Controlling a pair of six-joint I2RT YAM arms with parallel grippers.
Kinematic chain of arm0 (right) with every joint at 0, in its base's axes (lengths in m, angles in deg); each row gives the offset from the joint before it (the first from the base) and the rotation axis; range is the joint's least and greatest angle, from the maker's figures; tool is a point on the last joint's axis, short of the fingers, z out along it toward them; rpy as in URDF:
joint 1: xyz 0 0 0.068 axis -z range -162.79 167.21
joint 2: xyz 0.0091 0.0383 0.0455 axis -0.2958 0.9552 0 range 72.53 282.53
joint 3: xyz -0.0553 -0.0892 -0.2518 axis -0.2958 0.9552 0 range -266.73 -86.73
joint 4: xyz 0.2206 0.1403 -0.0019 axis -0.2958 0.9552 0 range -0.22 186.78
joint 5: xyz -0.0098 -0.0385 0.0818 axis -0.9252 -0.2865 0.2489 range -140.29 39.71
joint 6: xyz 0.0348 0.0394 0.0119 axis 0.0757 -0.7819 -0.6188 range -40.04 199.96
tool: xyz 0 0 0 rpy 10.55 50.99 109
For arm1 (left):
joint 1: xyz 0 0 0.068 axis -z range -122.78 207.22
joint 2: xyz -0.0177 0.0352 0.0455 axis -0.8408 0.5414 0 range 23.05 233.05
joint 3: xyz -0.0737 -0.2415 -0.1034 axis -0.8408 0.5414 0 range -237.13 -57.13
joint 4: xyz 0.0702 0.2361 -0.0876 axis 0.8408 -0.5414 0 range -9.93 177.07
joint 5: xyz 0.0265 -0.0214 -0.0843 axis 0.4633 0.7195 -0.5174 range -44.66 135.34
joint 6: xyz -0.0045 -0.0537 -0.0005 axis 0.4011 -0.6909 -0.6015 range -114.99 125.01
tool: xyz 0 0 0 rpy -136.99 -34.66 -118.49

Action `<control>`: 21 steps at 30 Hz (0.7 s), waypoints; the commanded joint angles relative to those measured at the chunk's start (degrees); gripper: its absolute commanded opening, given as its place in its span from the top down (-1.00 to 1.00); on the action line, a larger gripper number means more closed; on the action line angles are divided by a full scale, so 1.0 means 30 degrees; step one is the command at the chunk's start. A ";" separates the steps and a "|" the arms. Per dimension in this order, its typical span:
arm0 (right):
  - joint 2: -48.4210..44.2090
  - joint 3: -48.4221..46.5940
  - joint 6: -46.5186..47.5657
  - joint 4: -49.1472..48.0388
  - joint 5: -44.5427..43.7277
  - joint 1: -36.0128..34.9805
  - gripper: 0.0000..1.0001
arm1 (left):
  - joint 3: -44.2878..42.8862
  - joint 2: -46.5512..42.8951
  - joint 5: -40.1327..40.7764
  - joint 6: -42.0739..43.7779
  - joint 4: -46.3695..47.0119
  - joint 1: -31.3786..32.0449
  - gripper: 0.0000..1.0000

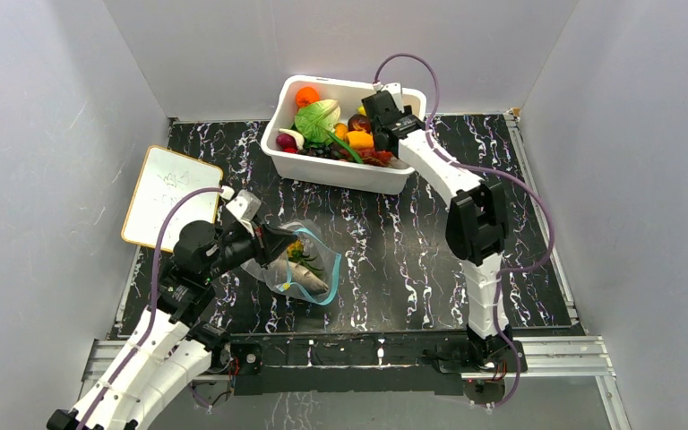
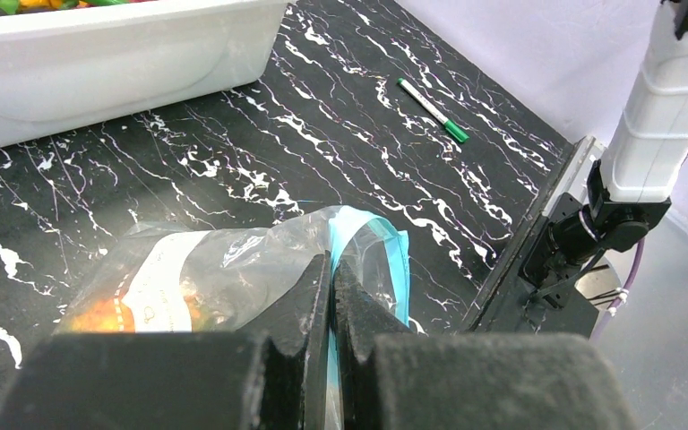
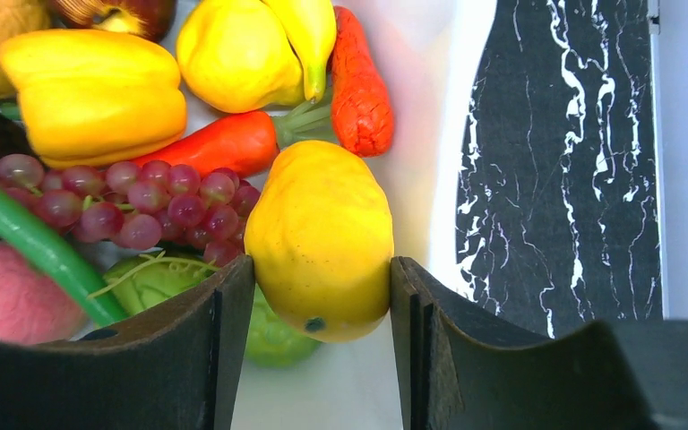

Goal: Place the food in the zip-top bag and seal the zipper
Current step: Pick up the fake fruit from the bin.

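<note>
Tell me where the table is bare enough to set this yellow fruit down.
Largest bare stretch: the tabletop between the white tub, the zip-top bag and the right arm. A smaller patch lies between the whiteboard and the tub. Crowded: inside the tub, and around the left gripper pinching the bag. A green-capped marker lies towards the right arm.

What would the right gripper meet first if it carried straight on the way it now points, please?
The yellow fruit: it already sits between the fingers of the right gripper, which seem to touch both its sides. Going on might press it toward the floor of the white tub, though depth is unclear.
</note>
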 commanded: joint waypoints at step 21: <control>-1.4214 0.8924 -0.2367 -0.1042 0.8720 -0.0882 0.40 | -0.2390 0.1316 0.2466 -0.3470 0.1628 0.0058 1.00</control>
